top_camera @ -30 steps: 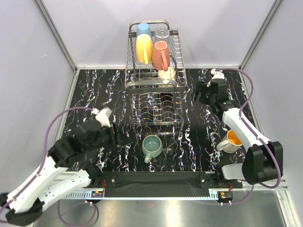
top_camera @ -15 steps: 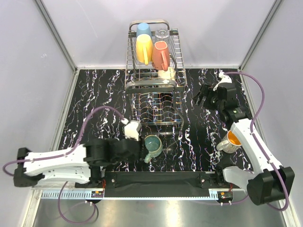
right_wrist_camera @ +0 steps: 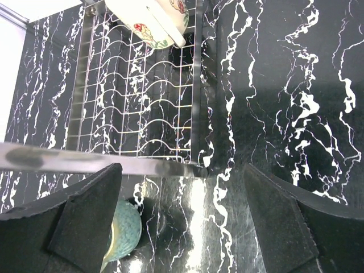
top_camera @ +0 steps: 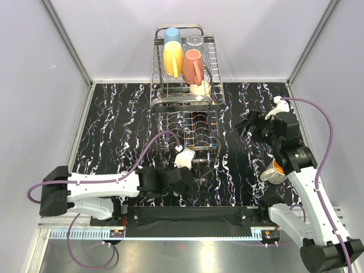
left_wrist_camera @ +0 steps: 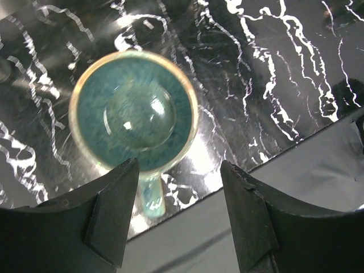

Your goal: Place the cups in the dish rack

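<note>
**A:** Where is the teal-green cup (left_wrist_camera: 133, 111) found?

**B:** It is seen upright on the black marbled table (top_camera: 114, 114), just in front of the dish rack (top_camera: 181, 101). Its handle is turned toward the dark strip at the near edge.

**A:** How is the left gripper (left_wrist_camera: 179, 222) held?

**B:** It is partly open and poised over that cup, with a finger shown on each side of the handle in the left wrist view. Nothing is pinched. Whether the cup is touched cannot be told.

**A:** And the right gripper (right_wrist_camera: 182, 227)?

**B:** It is held apart as well and nothing is gripped. It is raised to the right of the rack's lower tier.

**A:** What is already loaded?

**B:** Four pieces are seen in the upper basket: a light blue tumbler (top_camera: 172, 36), a clear glass (top_camera: 195, 41), a yellow mug (top_camera: 173, 58) and a salmon-pink mug (top_camera: 192, 65); a cream cup (top_camera: 199, 87) is in the lower tier.

**A:** Is anything else left on the table?

**B:** A cup with an orange inside (top_camera: 277, 169) is seen beside the right arm, well apart from the rack
</note>
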